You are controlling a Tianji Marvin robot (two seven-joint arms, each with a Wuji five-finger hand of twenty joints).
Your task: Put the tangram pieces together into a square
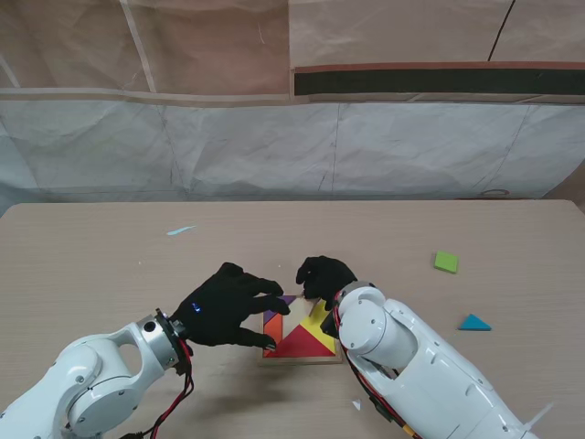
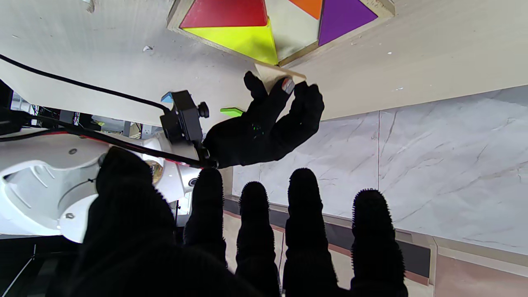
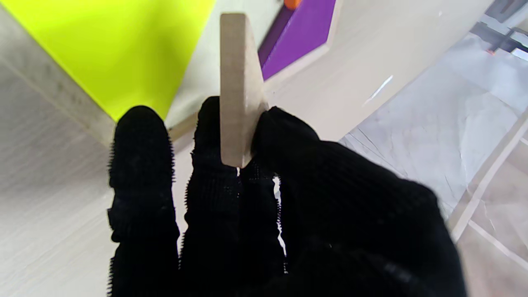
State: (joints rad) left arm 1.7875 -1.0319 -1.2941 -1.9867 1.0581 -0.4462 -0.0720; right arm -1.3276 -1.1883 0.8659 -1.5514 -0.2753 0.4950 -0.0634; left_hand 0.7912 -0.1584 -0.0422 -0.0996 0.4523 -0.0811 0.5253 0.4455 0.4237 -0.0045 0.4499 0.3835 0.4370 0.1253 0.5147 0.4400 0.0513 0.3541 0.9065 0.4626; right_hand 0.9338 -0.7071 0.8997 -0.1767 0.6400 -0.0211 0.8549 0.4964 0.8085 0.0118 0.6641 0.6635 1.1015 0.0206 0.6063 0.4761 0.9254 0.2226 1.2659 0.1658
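My right robot hand [image 1: 322, 275] is pinching a small flat wooden piece [image 3: 239, 90] on its thin edges, between the thumb and a finger, just at the far side of the square tray [image 1: 302, 358]. I can only see its bare wood side, so I cannot tell its color. My left robot hand [image 1: 228, 306] holds nothing; its fingers are spread, with the tips well above the left side of the tray, not touching it. Inside the tray I see a red triangle [image 1: 303, 343], a yellow triangle [image 1: 319, 317], an orange piece [image 1: 272, 325] and a purple piece [image 2: 342, 16], with a bare gap between them. A green square [image 1: 445, 262] and a blue triangle [image 1: 473, 322] lie loose on the tabletop, far to the right. I think these pieces are light, hard and smooth, so they will not bend or break, but they can slip or tip over. They lie very flat, so the best place to grab is two opposite edges. I would squeeze softly and lower the piece flat into the gap.
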